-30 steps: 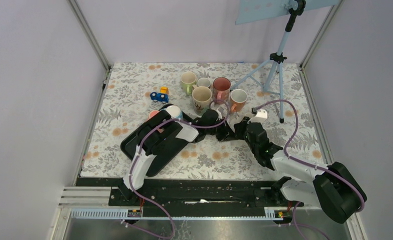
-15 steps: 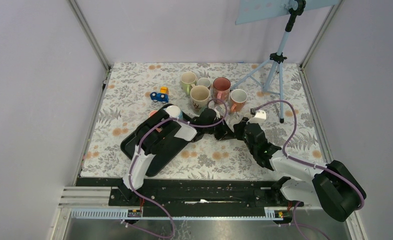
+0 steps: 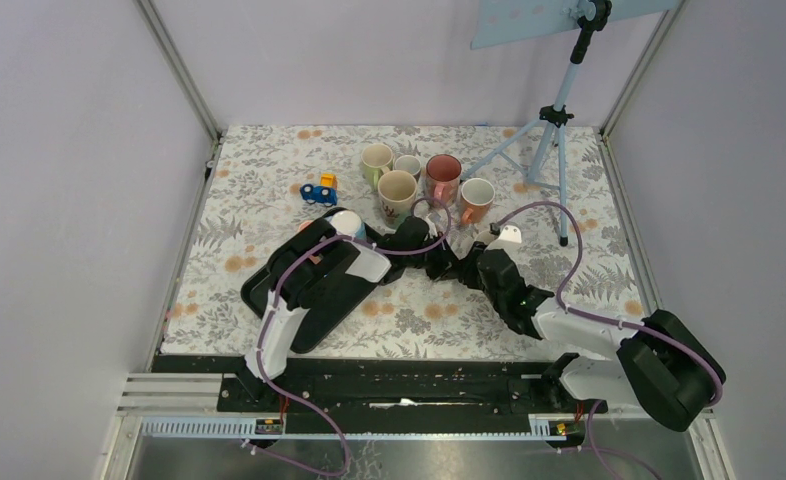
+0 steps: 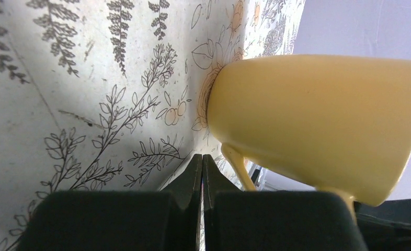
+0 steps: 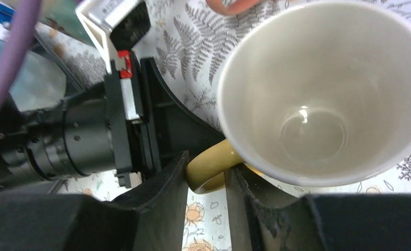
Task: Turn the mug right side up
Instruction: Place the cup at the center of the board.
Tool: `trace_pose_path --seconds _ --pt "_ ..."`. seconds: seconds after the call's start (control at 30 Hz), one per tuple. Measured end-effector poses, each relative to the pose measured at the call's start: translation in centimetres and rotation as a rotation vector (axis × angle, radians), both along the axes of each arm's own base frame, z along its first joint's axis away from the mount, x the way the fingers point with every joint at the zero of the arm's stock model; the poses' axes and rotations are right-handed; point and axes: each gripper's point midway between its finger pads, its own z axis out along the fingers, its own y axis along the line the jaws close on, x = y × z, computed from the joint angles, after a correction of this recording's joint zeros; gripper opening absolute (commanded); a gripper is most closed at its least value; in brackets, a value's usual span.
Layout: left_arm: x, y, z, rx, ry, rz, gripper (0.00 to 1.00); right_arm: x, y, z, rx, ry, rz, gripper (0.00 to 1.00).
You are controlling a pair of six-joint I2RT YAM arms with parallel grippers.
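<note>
A yellow mug (image 5: 318, 94) with a white inside stands upright on the flowered cloth, its mouth facing the right wrist camera. Its yellow handle (image 5: 208, 167) lies between the fingers of my right gripper (image 5: 206, 175), whose jaws stand apart and loose around it. In the left wrist view the mug (image 4: 318, 120) rests with its base on the cloth, just beyond my left gripper (image 4: 202, 159), which is shut and empty beside the handle. From above, both grippers meet mid-table, left gripper (image 3: 439, 262) and right gripper (image 3: 466, 268), and they hide the mug.
A cluster of upright mugs (image 3: 419, 180) stands behind the grippers. A blue toy car (image 3: 319, 190) sits to their left. A tripod (image 3: 554, 130) stands at the back right. A black tray (image 3: 269, 290) lies under the left arm, with a blue-and-white cup (image 3: 346, 222) near it.
The right arm has lowered slightly. Its jaws have widened around the mug's handle. The left gripper stayed shut.
</note>
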Motion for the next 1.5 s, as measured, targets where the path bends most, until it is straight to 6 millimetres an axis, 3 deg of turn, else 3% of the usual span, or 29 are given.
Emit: trace_pose_path --seconds 0.33,1.33,1.5 --pt "0.0 0.5 0.5 -0.01 -0.005 0.005 0.0 -1.0 -0.1 -1.3 -0.034 0.074 -0.004 0.5" --pt "-0.1 0.7 2.0 -0.022 -0.018 -0.004 0.0 -1.4 -2.8 -1.0 -0.129 0.107 -0.104 0.68" --pt "-0.3 0.9 2.0 -0.003 -0.012 -0.008 0.0 -1.1 -2.9 -0.6 -0.154 0.106 -0.115 0.77"
